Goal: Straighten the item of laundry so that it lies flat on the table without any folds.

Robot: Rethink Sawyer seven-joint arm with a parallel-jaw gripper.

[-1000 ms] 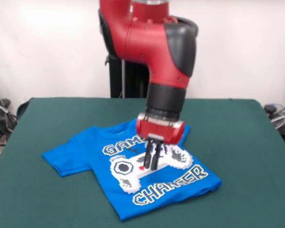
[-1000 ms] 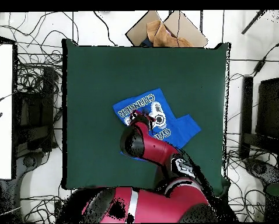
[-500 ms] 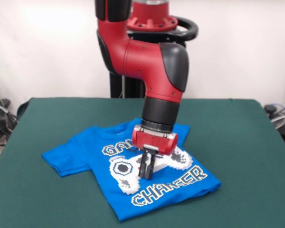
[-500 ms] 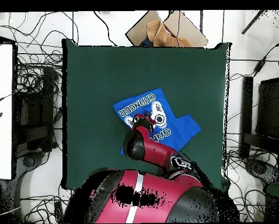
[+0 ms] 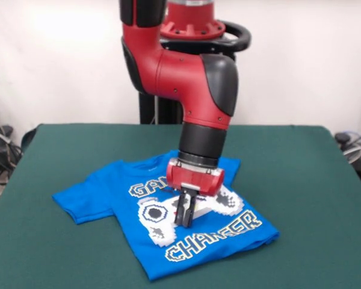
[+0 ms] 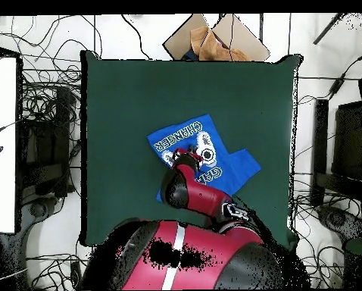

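— What's around the rig?
— I see a plain white wall (image 5: 60,60) behind, and a white floor (image 6: 320,68) strewn with black cables (image 6: 44,114).
— Anything else?
— A cardboard box (image 6: 214,36) at one edge.

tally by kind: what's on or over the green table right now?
Blue T-shirt: 1
Red and black arm with tool: 1
Green table: 1
Total: 3

Bright, even lighting; soft, slightly blurry.
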